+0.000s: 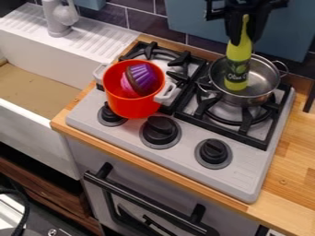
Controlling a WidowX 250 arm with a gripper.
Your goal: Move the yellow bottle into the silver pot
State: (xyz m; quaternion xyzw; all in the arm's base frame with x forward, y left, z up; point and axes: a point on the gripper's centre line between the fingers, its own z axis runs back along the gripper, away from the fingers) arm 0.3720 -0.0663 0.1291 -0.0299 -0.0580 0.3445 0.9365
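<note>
At the far left, a grey faucet (58,20) stands by the white sink (37,140). On the left of the stove (246,182), a red pot (132,108) contains a purple ribbed cup (144,76), lying tilted. At the right, the silver pot (269,78) sits over a far burner. Above it, my gripper (245,39) is closed around the neck of the yellow bottle (237,69), held upright. The bottle's base appears within the pot's rim; contact with the pot floor cannot be determined. Wooden counter (301,161) borders the stove's right side.
</note>
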